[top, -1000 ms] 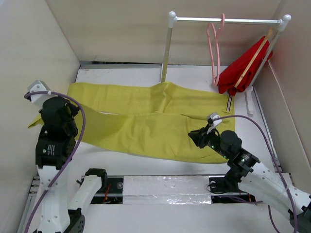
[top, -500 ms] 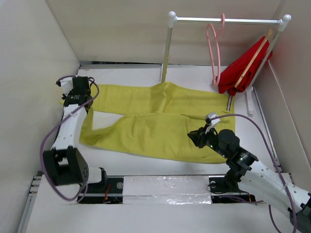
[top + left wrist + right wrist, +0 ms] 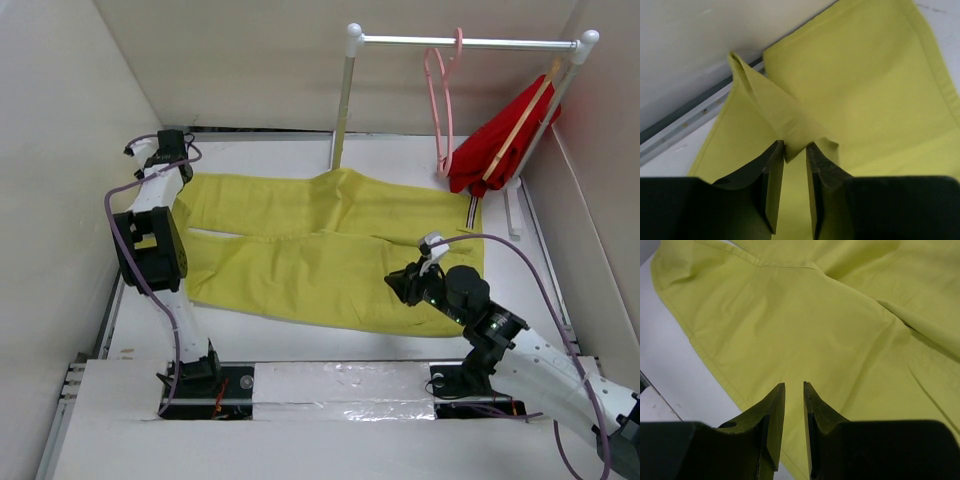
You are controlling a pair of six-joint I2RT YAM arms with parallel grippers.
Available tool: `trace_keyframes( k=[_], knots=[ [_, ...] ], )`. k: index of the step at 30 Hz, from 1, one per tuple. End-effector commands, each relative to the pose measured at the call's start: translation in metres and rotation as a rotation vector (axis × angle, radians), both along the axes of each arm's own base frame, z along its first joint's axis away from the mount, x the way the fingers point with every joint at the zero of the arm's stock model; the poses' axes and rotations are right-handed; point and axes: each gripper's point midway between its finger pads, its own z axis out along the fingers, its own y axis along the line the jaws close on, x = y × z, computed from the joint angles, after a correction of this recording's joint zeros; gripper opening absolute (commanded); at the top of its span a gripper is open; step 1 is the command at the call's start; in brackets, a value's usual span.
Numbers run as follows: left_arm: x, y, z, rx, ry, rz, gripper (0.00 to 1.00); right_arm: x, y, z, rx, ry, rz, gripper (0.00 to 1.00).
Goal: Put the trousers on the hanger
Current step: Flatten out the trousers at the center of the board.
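The trousers (image 3: 330,255) have been pulled flat for hanging by the left gripper (image 3: 795,148), now letting go of 1 hem (right gripper (image 3: 794,389) nearly shut, empty).

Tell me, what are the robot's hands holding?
Left gripper has just let go of a raised fold of the trousers near a leg's end. Right gripper seems to hold nothing.

L gripper (image 3: 795,149) has its fingers (image 3: 771,175) nearly closed, letting go of a fold of the trousers (image 3: 865,90). Fold rises as a ridge to a peak upper left, near the wall (image 3: 715,30). At wall base runs a grey rail (image 3: 685,125). Rest of cloth lies flat w/ stitched hem at right.
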Motion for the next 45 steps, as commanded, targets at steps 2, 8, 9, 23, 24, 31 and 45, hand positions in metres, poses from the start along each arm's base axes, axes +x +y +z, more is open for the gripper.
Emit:
trace_keyframes(
  k=[2,8,9,23,24,31,45],
  knots=[
    [0.038,-0.001,0.029,-0.029,-0.112,-0.031,0.29,0.007,0.007,0.023,0.030,-0.058,0.002,0.27],
    [0.037,-0.010,0.020,-0.053,-0.141,-0.094,0.44,0.009,0.010,0.027,0.023,-0.065,0.002,0.27],
    [0.037,-0.012,0.038,-0.046,-0.214,-0.105,0.44,0.010,0.010,0.028,0.025,-0.066,0.002,0.27],
    [-0.075,0.051,-0.037,-0.287,-0.186,0.072,0.27,-0.007,0.021,0.026,0.030,-0.050,0.051,0.04],
    [-0.084,0.063,-0.047,-0.311,-0.178,0.109,0.40,-0.007,0.021,0.025,0.029,-0.047,0.051,0.06],
    [-0.075,0.069,-0.075,-0.392,-0.161,0.089,0.46,-0.007,0.022,0.029,0.025,-0.047,0.048,0.11],
    [-0.070,0.065,-0.078,-0.424,-0.183,0.089,0.00,0.001,0.024,0.030,0.029,-0.036,0.003,0.14]
  ],
)
